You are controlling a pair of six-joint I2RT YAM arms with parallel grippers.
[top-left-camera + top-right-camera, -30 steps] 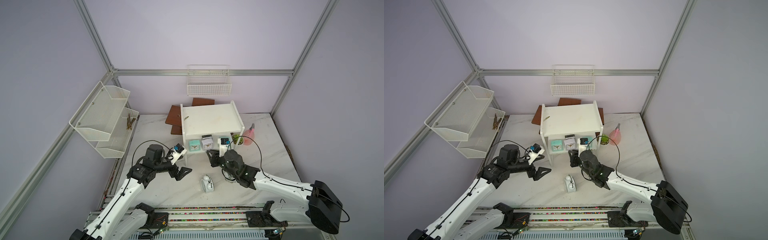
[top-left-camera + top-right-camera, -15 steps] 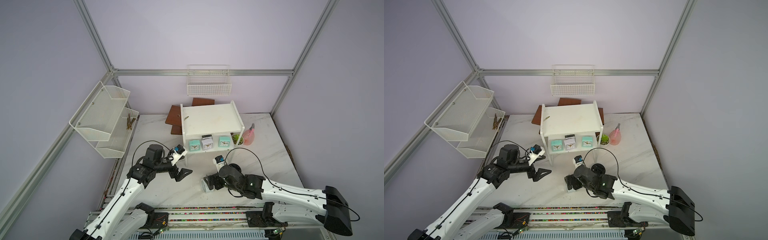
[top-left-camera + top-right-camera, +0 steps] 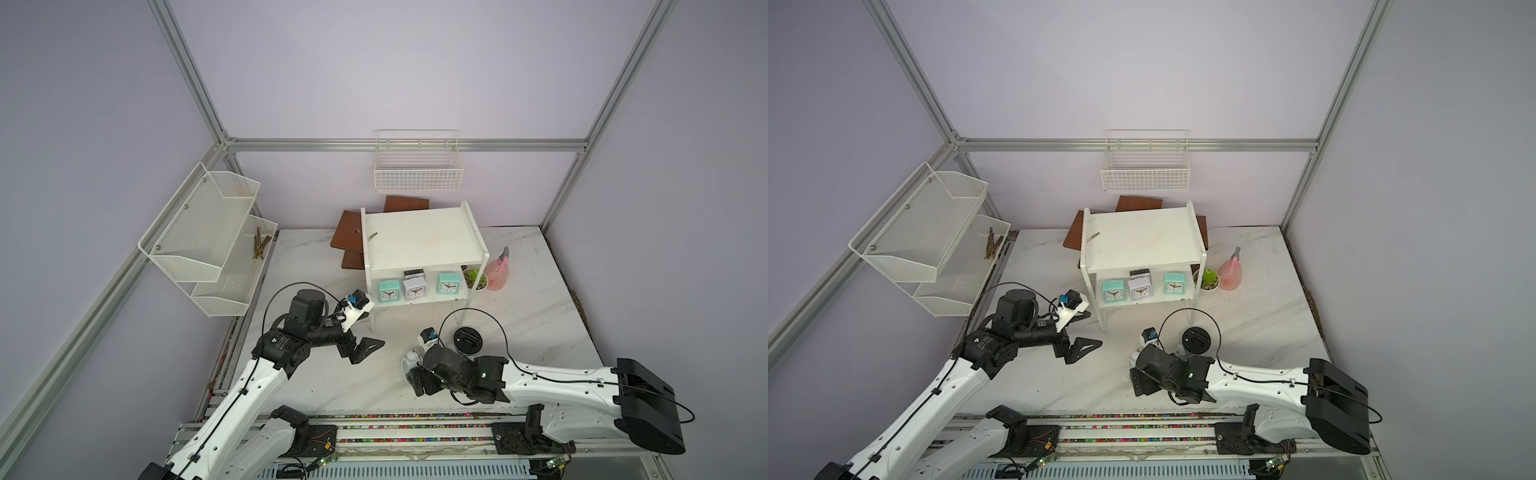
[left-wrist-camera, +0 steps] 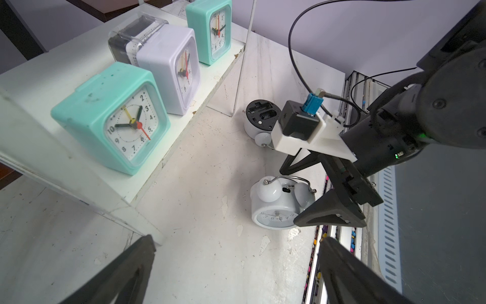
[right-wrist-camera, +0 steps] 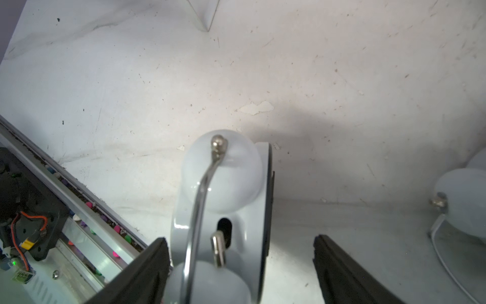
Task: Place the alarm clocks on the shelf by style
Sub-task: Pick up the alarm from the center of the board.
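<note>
The white shelf [image 3: 419, 241] holds three alarm clocks on its lower board: a mint-green one [image 3: 388, 290], a whitish-grey one [image 3: 414, 287] and another mint-green one [image 3: 448, 284]. A clear-and-black boxed item stands behind the grey clock. On the table in front, a white twin-bell clock [image 5: 223, 171] stands between the fingers of my right gripper [image 5: 239, 240], which is open; one finger is close beside it, the other is apart. A second twin-bell clock [image 3: 468, 340] lies black back up near it. My left gripper [image 3: 370, 330] hovers open and empty left of the shelf.
A pink spray bottle [image 3: 497, 276] and a small potted plant [image 3: 475, 279] stand right of the shelf. Brown boards [image 3: 349, 237] lie behind it. A mesh two-tier rack [image 3: 208, 237] hangs on the left wall, a wire basket [image 3: 417, 174] on the back wall.
My right gripper let go of the mint-green clock on the shelf's lower board, drew back to the front and opened around the twin-bell clock. The left arm stayed still.
</note>
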